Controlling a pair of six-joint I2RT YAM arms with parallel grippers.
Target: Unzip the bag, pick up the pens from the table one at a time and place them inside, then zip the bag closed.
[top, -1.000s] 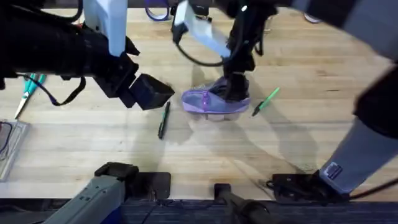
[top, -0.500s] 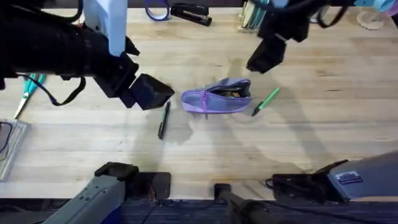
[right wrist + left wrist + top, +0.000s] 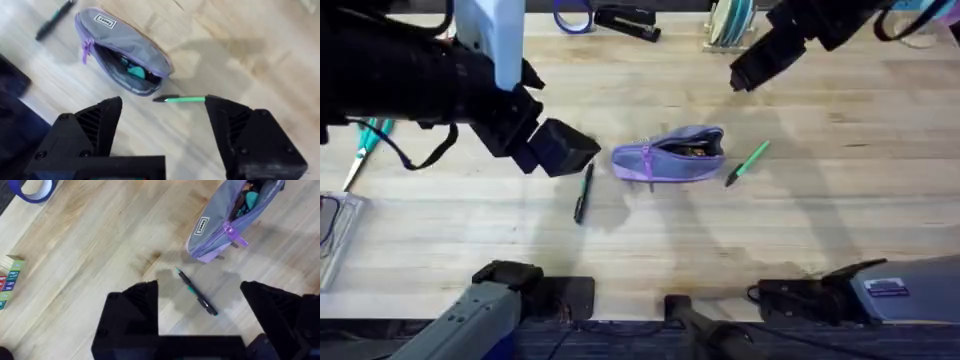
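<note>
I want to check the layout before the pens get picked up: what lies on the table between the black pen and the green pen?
The bag, unzipped, lies between the black pen and the green pen, seen in the overhead view.

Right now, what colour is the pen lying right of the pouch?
Bright green pen, clearest in the right wrist view.

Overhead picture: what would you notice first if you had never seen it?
Probably the purple bag in the middle of the table, its zipper open. A black pen lies toward the left arm's side, a bright green pen on the other. Both grippers hang above with open fingers.
</note>
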